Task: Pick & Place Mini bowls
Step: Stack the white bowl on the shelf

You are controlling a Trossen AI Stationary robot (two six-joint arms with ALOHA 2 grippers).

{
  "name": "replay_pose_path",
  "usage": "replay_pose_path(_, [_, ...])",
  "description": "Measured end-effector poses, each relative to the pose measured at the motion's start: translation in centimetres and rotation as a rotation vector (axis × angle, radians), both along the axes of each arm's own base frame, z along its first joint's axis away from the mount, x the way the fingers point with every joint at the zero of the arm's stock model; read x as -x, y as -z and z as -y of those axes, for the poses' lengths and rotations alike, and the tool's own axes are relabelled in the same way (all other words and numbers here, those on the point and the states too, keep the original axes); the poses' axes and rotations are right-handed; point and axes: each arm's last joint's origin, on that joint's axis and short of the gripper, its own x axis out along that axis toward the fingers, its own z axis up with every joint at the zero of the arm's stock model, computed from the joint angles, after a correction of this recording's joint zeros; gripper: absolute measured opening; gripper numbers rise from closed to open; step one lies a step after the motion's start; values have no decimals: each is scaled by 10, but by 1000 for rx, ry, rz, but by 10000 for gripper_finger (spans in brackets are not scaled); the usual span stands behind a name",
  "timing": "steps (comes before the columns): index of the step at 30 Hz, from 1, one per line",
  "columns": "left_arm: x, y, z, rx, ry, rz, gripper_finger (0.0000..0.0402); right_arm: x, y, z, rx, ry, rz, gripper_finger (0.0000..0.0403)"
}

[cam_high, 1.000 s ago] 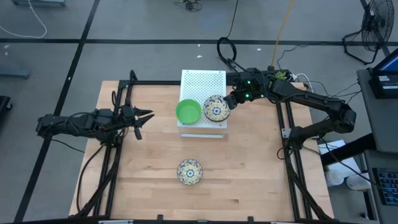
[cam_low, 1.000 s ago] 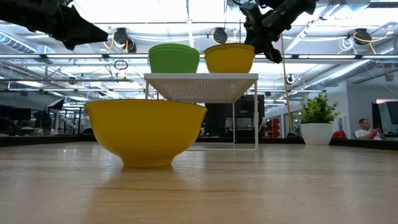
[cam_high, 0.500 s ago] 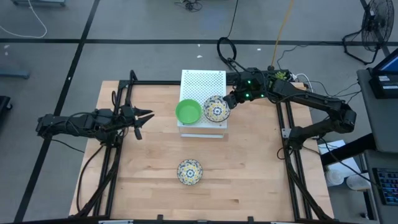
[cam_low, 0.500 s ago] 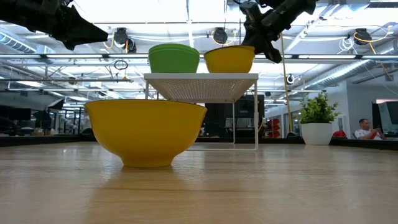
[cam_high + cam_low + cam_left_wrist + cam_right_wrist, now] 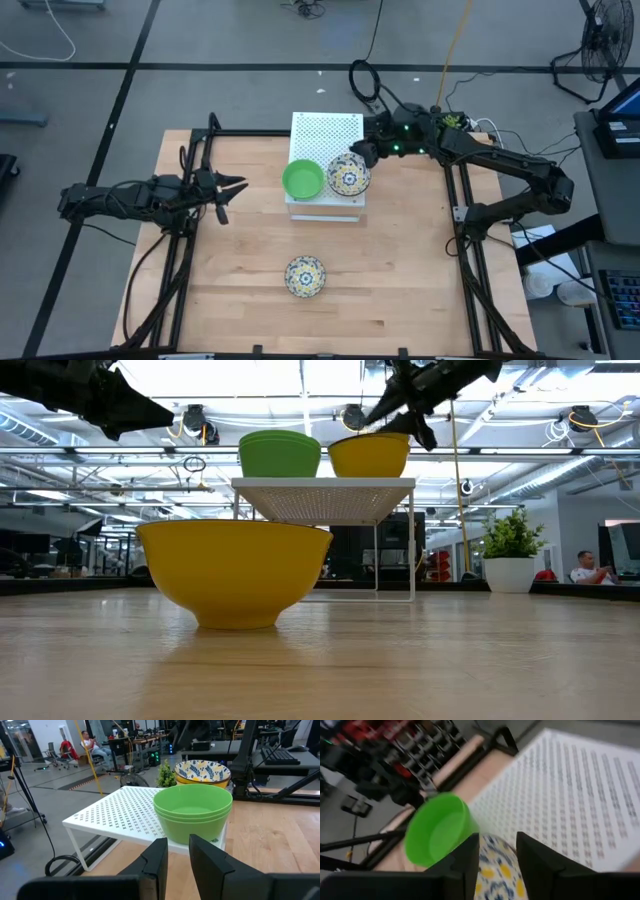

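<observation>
A stack of plain green mini bowls [image 5: 303,179] [image 5: 193,815] stands on the near left corner of the white perforated box [image 5: 326,135]. A floral mini bowl [image 5: 348,176] [image 5: 496,870] stands on the box beside it, to its right. Another floral bowl [image 5: 305,276] [image 5: 235,570] rests on its base on the table, nearer the front. My right gripper [image 5: 353,153] [image 5: 497,862] hangs open just above the far rim of the floral bowl on the box. My left gripper [image 5: 228,190] [image 5: 178,845] waits left of the box, its fingers a little apart with nothing between them.
A small potted plant [image 5: 455,120] [image 5: 512,555] stands on the table near its far right corner. Black frame rails [image 5: 462,215] run along both side edges. Bare wood lies around the near bowl. A person [image 5: 590,568] sits far off in the room.
My right gripper has opened, let go of the floral bowl on the box and risen a little toward the far edge. The bowl stays where it was on the box.
</observation>
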Motion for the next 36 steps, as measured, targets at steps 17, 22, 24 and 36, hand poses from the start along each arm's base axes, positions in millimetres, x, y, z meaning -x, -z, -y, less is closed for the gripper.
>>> replay_pose_path(17, [-16,-9,19,234,528,115,85,-19,-43,-101,565,-517,323,139])
replay_pose_path(22, [-47,-12,51,183,742,174,86,-21,-17,-151,697,-706,420,139])
replay_pose_path(24, [-63,-8,67,98,735,142,86,-20,-3,-166,739,-758,463,139])
replay_pose_path(36, [-142,-9,179,78,543,-555,86,39,52,-185,997,-714,831,139])
